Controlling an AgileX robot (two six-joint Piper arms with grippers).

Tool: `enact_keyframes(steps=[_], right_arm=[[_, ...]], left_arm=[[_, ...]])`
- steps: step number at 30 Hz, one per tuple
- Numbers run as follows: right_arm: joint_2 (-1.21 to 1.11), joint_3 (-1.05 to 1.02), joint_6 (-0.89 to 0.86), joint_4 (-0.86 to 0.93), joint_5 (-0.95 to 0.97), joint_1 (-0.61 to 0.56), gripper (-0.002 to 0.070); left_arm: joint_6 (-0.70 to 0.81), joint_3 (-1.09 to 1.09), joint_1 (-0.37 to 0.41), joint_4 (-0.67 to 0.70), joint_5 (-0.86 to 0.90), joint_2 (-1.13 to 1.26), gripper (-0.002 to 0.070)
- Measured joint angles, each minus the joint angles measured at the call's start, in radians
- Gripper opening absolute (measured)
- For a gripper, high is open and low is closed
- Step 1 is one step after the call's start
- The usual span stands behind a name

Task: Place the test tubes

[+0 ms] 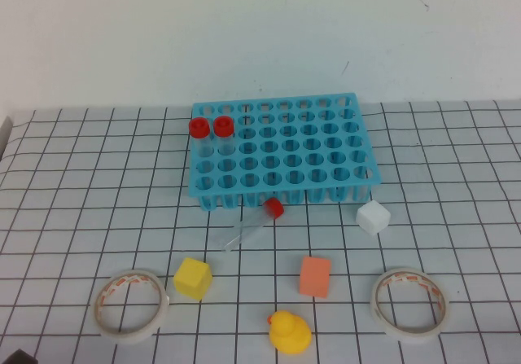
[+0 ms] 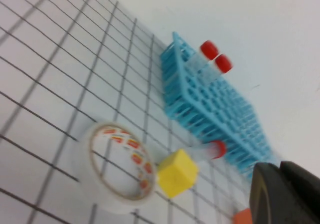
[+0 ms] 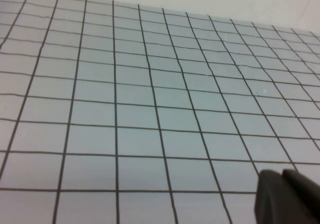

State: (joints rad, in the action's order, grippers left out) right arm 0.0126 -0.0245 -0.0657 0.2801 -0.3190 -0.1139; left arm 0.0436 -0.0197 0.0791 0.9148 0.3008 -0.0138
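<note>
Left pincer [image 2: 281,178] near tape roll [image 2: 139,160], right pincer [image 3: 283,183] over grid [image 3: 150,93] (both closed)

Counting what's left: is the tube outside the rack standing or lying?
Lying: the tube rests flat before the rack. Left pincer, shut, near the left tape roll; right pincer, shut, over the mat.

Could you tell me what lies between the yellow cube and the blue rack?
The lying red-capped test tube, in high and left wrist views. The left gripper, shut, hangs near the tape roll; the right gripper, shut, over gridded mat.
</note>
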Motion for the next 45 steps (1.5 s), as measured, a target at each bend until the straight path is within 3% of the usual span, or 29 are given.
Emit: enact_keyframes(steps=[8,12,14,18,20,27,32,36,45], right_arm=[[0.000,0.000,0.000,-0.002,0.000,0.000,-0.0001],[0.000,0.000,-0.060,-0.140,0.004,0.000,-0.0001],[0.000,0.000,-0.192,-0.381,0.008,0.000,-0.0001],[0.000,-0.002,-0.339,-0.761,0.003,0.000,-0.0001],[0.000,-0.002,-0.360,-0.860,0.006,0.000,-0.0001],[0.000,-0.002,-0.285,-0.895,0.057,0.000,-0.0001],[0.000,-0.002,-0.240,-0.942,0.059,0.000,-0.0001],[0.000,-0.002,-0.176,-0.951,0.029,0.000,-0.0001],[0.000,-0.002,-0.116,-0.953,-0.089,0.000,-0.0001]], left_arm=[[0.011,0.000,0.000,0.246,-0.014,0.000,-0.0002],[0.223,0.000,0.000,0.392,0.005,0.000,-0.0001],[0.391,0.035,0.000,0.426,0.071,0.012,-0.0001],[0.453,0.193,0.000,0.256,0.237,0.168,-0.0001],[0.496,0.284,0.000,0.127,0.318,0.289,-0.0001],[0.768,0.613,0.000,-0.119,0.473,0.702,-0.0001],[0.811,0.806,-0.022,-0.238,0.490,0.906,-0.0001],[0.792,0.953,-0.118,-0.340,0.501,1.052,-0.0001],[0.649,1.238,-0.425,-0.671,0.635,1.416,-0.0001]])
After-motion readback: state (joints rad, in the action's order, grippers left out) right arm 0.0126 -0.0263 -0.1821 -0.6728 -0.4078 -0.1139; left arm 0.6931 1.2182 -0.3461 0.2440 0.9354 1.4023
